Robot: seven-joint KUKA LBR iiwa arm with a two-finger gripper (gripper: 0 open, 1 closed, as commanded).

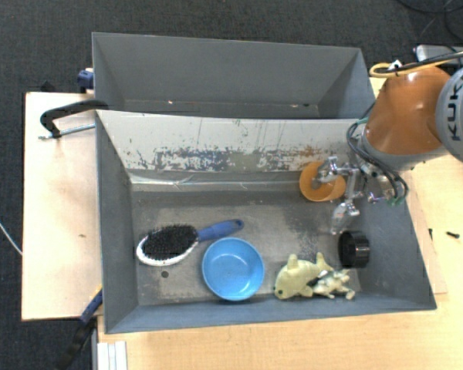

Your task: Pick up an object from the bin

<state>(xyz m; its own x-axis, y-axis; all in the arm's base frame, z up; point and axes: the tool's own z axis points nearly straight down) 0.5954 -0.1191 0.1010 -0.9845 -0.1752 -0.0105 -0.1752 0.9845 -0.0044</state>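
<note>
The light is even and fairly bright, falling from above. The bin's back wall [216, 141] catches it as a pale band, while the floor [293, 222] below is a darker grey. Shadows are soft and short, with faint ones under the brush [167, 244] and beside the bowl [232, 268]. The orange cover [405, 114] carries a mild sheen. The carpet [216, 6] is dim.

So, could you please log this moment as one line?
gripper: right rear of grey metal bin | beside orange round disc | behind black cylindrical cap | grasp: cannot tell
</note>
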